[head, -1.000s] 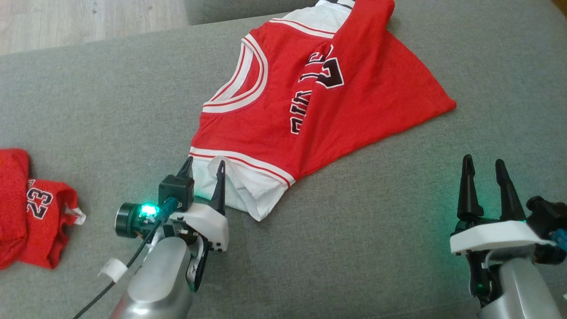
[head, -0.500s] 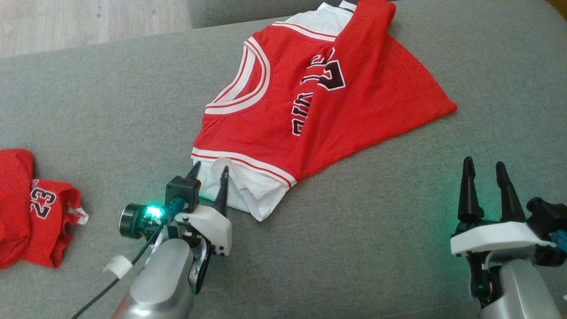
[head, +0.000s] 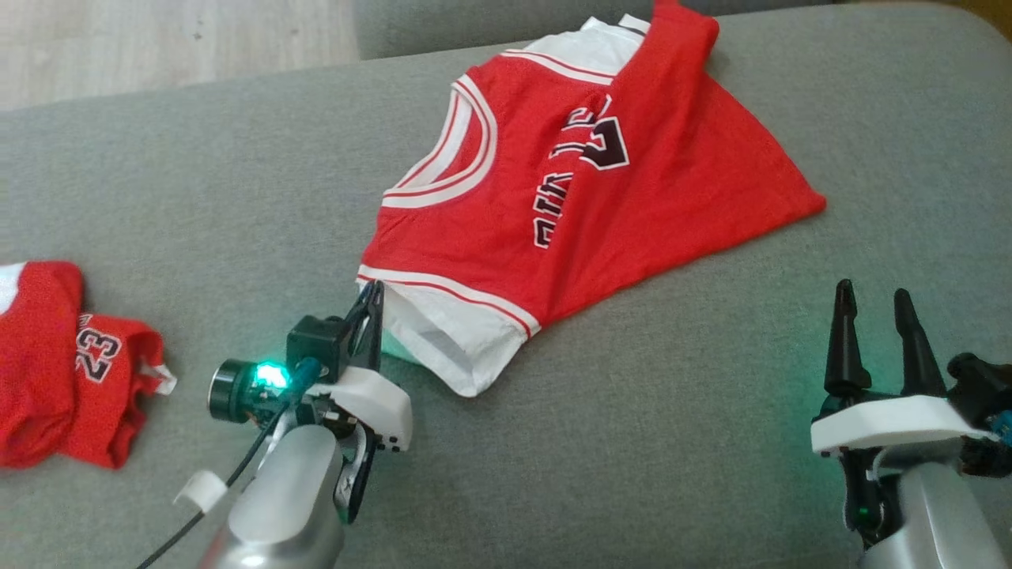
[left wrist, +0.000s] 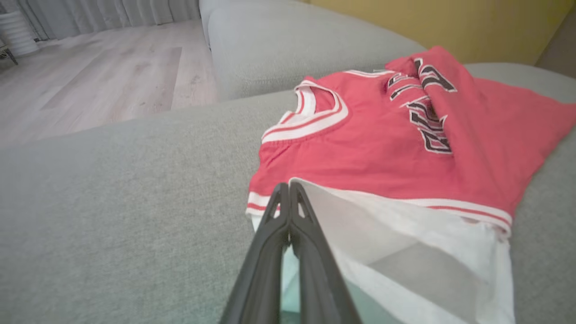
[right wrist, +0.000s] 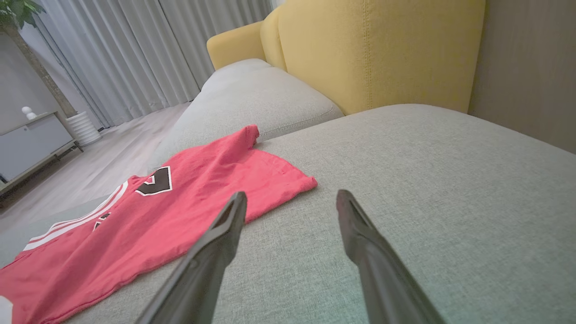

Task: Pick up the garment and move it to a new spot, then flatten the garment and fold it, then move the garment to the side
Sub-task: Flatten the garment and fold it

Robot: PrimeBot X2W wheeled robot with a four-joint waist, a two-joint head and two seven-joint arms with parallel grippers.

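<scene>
Change: my left pincer [head: 373,291] has snapped together since a second ago.
Left pincer: clamped on the jersey's [head: 553,182] white-trimmed corner.
Right pincer [head: 873,289]: apart, well clear of the jersey.
Jersey: lying on the sofa [head: 672,411].

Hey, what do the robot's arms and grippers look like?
Left gripper and right gripper alike: silvery grey forearms, white wrist plates, two long tapering black fingers, a green light. Behind the left one sit a black camera and a black cable with a white tag.
</scene>
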